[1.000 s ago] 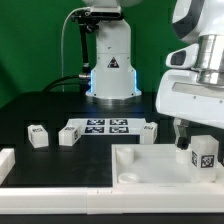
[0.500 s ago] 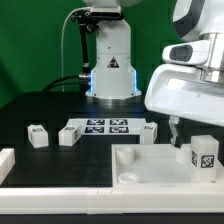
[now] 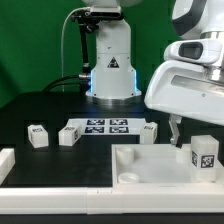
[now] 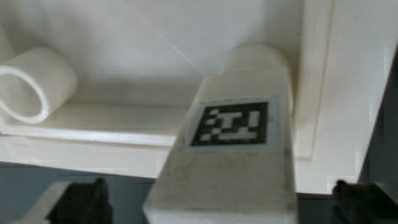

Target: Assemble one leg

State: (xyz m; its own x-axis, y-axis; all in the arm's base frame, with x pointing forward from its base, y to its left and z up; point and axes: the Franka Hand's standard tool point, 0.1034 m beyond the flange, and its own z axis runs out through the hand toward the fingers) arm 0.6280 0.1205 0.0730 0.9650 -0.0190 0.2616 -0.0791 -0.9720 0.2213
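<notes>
Leg (image 3: 203, 155) stands upright at the tray's (image 3: 150, 160) right end, toward the exterior view's right, while the fingers (image 4: 350, 204) straddle it wide and empty, so centre them on its flanks and close squarely before any lift.

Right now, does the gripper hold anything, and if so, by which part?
Nothing is held. The gripper is open, and its fingers stand apart on either side of the leg, without touching it. The leg stands on the tray-like piece.

The black table (image 3: 40, 110) carries the marker board (image 3: 105, 126), three small legs (image 3: 38, 136) and the white tray-like piece (image 3: 150, 165).
</notes>
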